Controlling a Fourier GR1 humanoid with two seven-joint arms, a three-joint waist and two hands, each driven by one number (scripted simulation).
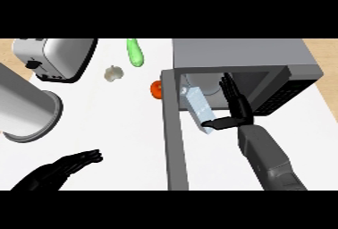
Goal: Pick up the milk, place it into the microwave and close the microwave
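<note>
From the head view you look steeply down on a white worktop (119, 134). Toward its right edge stands the microwave (244, 53), its door (173, 134) swung open and reaching toward the near edge. The milk (198, 105), a pale carton, sits tilted in the microwave's opening just inside the door. Your right hand (236, 109) is in that opening beside the carton: its fingers (231, 89) are straight and point into the cavity, while the thumb (217, 123) lies against the carton's lower end. You cannot tell whether the carton rests on the microwave floor or is carried by the hand.

Your left hand (63, 167) shows near the worktop's near left corner, fingers relaxed and slightly spread, holding nothing.

At the far left corner stands a toaster (56, 56), and along the left edge a large grey cylinder (26, 112) stands upright. Near the far edge a green vegetable (135, 53) lies, with a pale garlic bulb (114, 73) a little nearer. A red-orange object (157, 89) shows just beside the door's hinge, partly hidden.
</note>
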